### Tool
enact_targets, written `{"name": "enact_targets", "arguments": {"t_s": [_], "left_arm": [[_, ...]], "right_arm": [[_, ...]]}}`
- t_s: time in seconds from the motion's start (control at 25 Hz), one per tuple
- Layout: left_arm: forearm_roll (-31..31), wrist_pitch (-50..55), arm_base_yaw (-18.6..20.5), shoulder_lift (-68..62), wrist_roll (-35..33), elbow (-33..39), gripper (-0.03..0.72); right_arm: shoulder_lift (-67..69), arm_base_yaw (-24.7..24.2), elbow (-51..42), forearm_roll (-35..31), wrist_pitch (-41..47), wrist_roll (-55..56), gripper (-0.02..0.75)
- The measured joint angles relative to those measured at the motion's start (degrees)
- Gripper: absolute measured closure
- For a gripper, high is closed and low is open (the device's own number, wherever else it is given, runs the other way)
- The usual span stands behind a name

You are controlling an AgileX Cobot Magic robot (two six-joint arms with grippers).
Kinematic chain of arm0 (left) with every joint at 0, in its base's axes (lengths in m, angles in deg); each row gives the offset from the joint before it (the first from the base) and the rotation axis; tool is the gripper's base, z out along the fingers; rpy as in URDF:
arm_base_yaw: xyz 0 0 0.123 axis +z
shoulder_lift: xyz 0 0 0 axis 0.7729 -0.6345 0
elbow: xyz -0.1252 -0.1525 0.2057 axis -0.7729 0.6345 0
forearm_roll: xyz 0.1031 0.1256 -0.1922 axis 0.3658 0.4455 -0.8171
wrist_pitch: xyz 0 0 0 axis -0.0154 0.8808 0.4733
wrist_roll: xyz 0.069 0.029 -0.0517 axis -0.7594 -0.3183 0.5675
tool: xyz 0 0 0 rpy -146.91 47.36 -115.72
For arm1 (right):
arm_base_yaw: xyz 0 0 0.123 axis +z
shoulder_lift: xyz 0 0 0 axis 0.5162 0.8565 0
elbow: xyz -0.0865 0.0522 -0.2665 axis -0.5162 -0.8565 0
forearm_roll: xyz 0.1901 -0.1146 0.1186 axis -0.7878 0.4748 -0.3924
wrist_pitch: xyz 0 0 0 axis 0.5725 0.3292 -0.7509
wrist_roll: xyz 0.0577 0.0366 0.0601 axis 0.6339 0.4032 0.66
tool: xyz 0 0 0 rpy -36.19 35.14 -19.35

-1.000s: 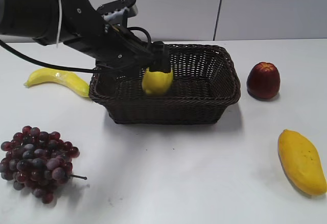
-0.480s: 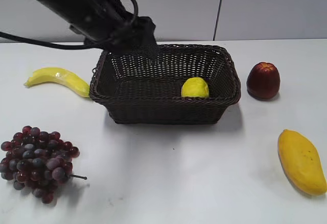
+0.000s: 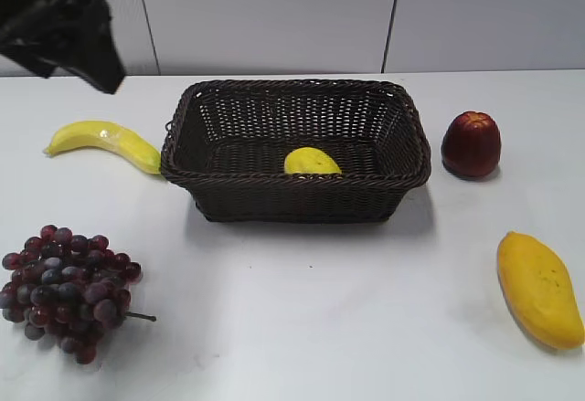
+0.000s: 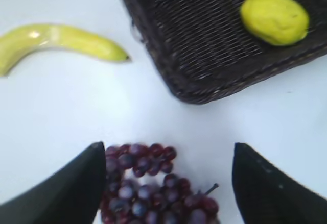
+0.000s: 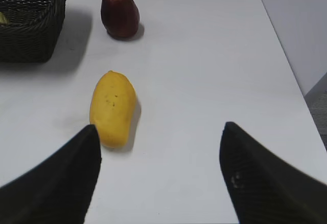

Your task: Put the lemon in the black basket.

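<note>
Both claws are seen released, with nothing between the fingers. The left gripper (image 4: pixel 166 183) is shown in the left wrist view with its dark fingers spread at the lower edge, the grapes (image 4: pixel 156 185) lying on the table between and beneath them. The right gripper (image 5: pixel 161 178) is shown likewise spread in the right wrist view, above bare table (image 5: pixel 204 55), with the mango (image 5: pixel 112 109) at 11 o'clock from its midpoint. In the exterior view only a dark part of the left arm (image 3: pixel 69 26) is visible at the upper left corner; the right arm is not shown there.

The lemon (image 3: pixel 312 162) is seen lying inside the black basket (image 3: pixel 297 150), on the woven floor near the front wall, apart from both claws. No other fruit is seen in the basket. The left wrist view shows the lemon from above, at 2 o'clock in that frame.

Outside the basket, the banana (image 3: pixel 102 142) lies at 9 o'clock just beside it, and the dark red fruit (image 3: pixel 471 144) stands at 3 o'clock.
</note>
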Motion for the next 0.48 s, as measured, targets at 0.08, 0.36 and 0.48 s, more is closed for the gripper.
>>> {"name": "enact_targets", "arguments": {"t_s": [0.08,0.36,0.48], "left_arm": [[0.74,1.16,4.81,1.01,0.31,1.68,0.111],[-0.95,1.29,21.55,9.59,0.52,11.24,0.12],[-4.09,-0.59,25.01,16.64,0.52,16.8,0.125]], "right_arm": [[0.0,0.0,0.0,0.0,0.0,0.0,0.148],[0.0,0.0,0.0,0.0,0.0,0.0,0.148],[0.0,0.0,0.0,0.0,0.0,0.0,0.148]]}}
